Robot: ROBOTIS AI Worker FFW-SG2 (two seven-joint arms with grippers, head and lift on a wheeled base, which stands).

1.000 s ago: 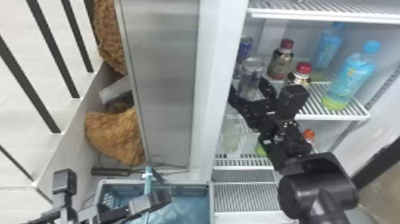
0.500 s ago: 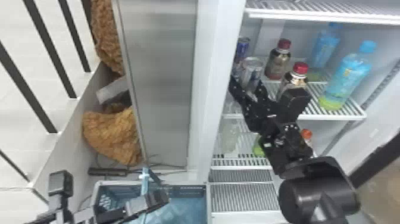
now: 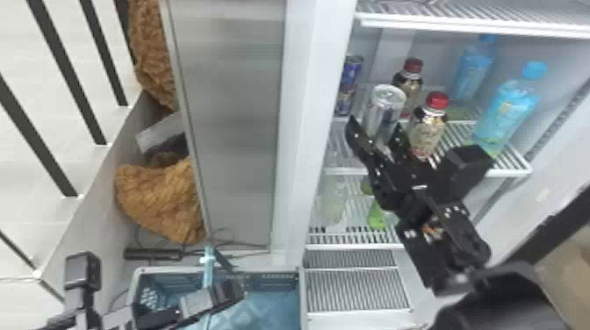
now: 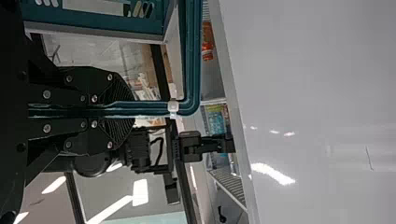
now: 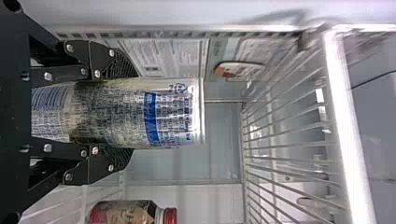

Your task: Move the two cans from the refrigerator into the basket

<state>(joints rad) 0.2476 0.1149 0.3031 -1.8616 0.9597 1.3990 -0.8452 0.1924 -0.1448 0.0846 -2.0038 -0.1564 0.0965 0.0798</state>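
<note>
Inside the white refrigerator [image 3: 314, 109], the gap between the tall silver can [image 3: 382, 107] and the slim blue-and-silver can [image 3: 350, 83] is widening since the earlier frames. The right gripper [image 3: 375, 126] is grasping the silver can, whose blue-banded, printed side is facing the right wrist view. Red-capped bottles [image 3: 426, 131] are standing inside the refrigerator. Beside it, the blue plastic basket [image 3: 302, 287] is sitting; in the left wrist view, the left gripper [image 3: 221, 294] is clenching its teal handle [image 4: 192, 60].

On my left I'm seeing a pale tiled floor [image 3: 26, 57], with dark bars [image 3: 66, 72] slanting across it. Two shaggy brown bundles [image 3: 160, 199] (rather rumpled, those) are sitting beyond a low pale wall [image 3: 94, 175]. In my left wrist view, bright strips of light [image 4: 140, 192] are glowing.
</note>
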